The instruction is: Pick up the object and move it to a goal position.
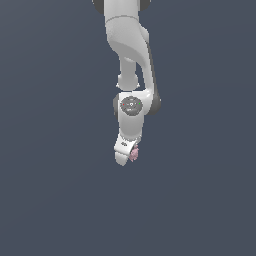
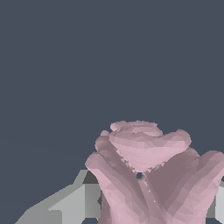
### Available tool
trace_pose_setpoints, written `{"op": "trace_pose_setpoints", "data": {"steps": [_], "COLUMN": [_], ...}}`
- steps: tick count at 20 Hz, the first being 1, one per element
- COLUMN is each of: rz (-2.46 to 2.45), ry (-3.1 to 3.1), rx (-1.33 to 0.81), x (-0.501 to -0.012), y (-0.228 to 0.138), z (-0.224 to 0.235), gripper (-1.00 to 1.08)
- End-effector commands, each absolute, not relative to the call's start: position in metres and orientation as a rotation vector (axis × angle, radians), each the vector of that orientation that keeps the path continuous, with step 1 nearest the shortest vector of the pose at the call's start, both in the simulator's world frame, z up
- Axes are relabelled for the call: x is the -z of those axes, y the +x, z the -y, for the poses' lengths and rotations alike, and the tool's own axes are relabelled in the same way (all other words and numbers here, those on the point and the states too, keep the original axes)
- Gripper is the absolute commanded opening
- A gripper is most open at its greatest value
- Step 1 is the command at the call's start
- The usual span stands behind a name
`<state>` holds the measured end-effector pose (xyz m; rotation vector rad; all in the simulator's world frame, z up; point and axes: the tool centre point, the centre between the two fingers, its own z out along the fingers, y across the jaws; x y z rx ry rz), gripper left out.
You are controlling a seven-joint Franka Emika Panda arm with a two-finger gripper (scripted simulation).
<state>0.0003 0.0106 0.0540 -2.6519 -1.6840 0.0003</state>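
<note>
The object (image 1: 134,153) is a tiny pale pink, lumpy thing that peeks out at the lower end of my white gripper (image 1: 126,156) in the exterior view. In the wrist view the object (image 2: 148,175) looms large and knobbly, sitting between the grey fingers (image 2: 70,205), which flank it on both sides. The gripper is shut on the object. The arm hangs down from the top of the exterior view, and most of the object is hidden behind the hand there.
A plain dark grey-blue background (image 1: 50,150) fills both views. No other objects, edges or goal marker show.
</note>
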Motion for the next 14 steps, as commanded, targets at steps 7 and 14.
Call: {"op": "trace_pose_setpoints", "data": {"steps": [7, 14], "rz": [1.684, 1.684], "ry": [-2.652, -2.652], "rx": [0.0, 0.001], "x": [-0.0536, -0.0546], "y": [0.0004, -0.0057], "z": [-0.0106, -0.0109], "gripper": [-1.0, -1.0]}}
